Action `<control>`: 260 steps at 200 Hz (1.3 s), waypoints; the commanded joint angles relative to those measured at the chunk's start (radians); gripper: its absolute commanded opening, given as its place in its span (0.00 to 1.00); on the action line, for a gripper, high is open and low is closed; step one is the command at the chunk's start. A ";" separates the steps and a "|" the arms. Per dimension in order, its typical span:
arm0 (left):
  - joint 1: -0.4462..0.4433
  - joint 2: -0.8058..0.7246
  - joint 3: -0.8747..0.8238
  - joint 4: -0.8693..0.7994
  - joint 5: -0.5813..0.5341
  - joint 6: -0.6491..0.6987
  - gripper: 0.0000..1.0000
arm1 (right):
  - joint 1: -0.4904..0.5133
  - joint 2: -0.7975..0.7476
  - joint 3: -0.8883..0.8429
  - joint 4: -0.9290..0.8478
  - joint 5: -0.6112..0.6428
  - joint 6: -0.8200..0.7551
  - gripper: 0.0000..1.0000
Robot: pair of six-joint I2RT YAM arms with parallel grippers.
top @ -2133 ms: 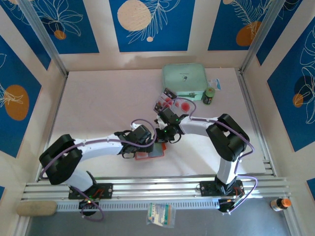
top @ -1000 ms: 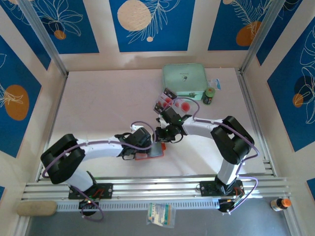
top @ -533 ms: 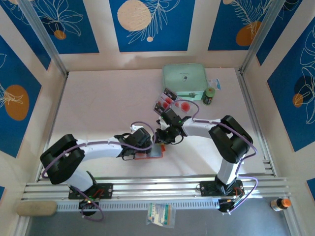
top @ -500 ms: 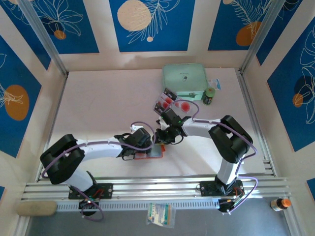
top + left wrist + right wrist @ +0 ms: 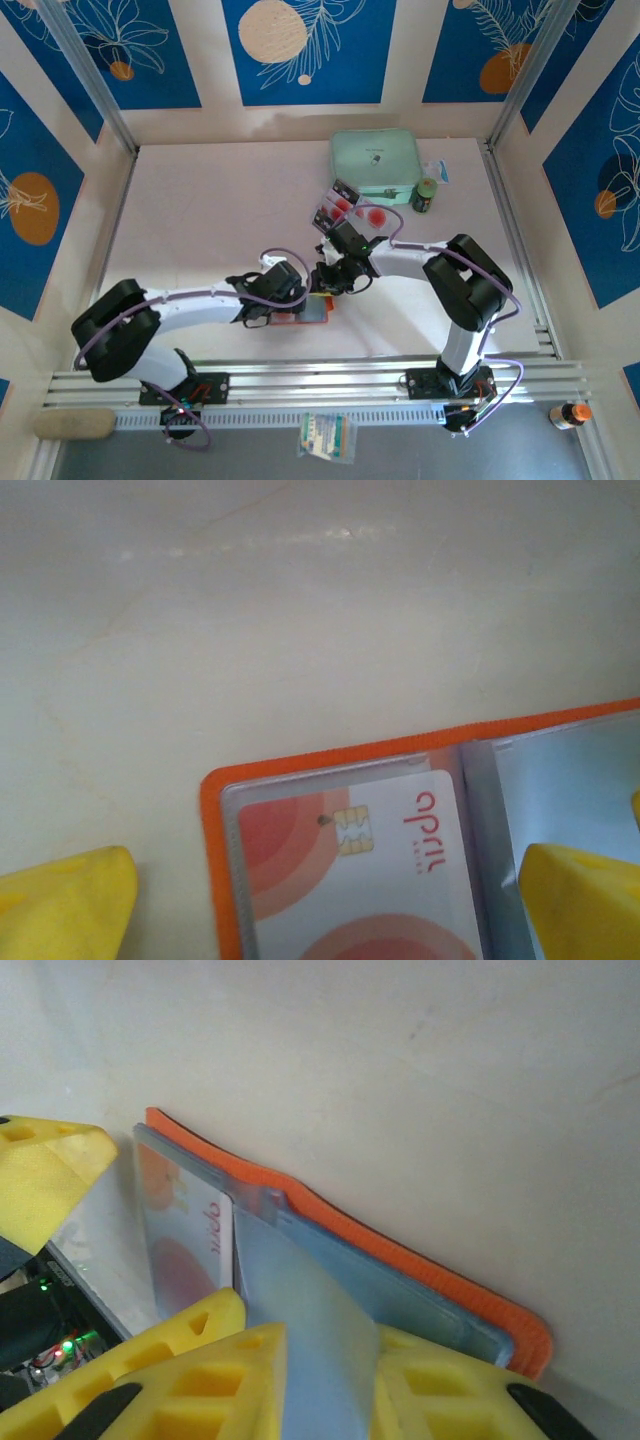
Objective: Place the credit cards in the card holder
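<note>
Noted the card holder (image 5: 314, 310) lying open and flat close to the near edge of the table (image 5: 220, 200), roughly midway along it, between the two grippers. Seen in its left sleeve from the left wrist: one credit card (image 5: 350, 880), red dot and chip up, seated inside the orange border and seemingly tucked under the clear film. Compared with a second ago: left gripper (image 5: 325, 905) still spread wide, yellow fingertips (image 5: 70, 900) well apart at either side of the holder, touching neither card nor border as far as visible. Read as simply staying open, holding nothing. Unchanged in place: right gripper (image 5: 320, 1370), now part open around a pale grey inner leaf (image 5: 300, 1300) of the holder, not pinching it. Holder itself shifted little, if at all, over the last two seconds. Farther out, toward the far-right part of the table: remaining credit cards (image 5: 372, 213) just in front of a mint-green case (image 5: 375, 160), well apart from the holder. Judged: one card in, more to fetch. Probably worth keeping the right gripper there, to stop the leaf dropping back over the open sleeves.
</note>
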 commanded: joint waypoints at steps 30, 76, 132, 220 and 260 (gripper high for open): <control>0.000 -0.164 -0.019 -0.073 -0.075 -0.004 1.00 | 0.050 -0.047 0.053 -0.026 -0.039 0.038 0.33; 0.019 -0.291 -0.072 -0.112 -0.092 -0.014 1.00 | 0.113 -0.027 0.128 -0.077 0.004 0.056 0.38; 0.055 -0.444 -0.130 -0.167 -0.094 -0.006 1.00 | 0.171 0.019 0.209 -0.104 0.057 0.096 0.41; 0.096 -0.570 -0.178 -0.228 -0.060 0.030 1.00 | 0.228 0.106 0.327 -0.137 0.125 0.143 0.42; 0.113 -0.585 -0.187 -0.227 -0.044 0.049 1.00 | 0.241 0.172 0.368 -0.131 0.135 0.158 0.42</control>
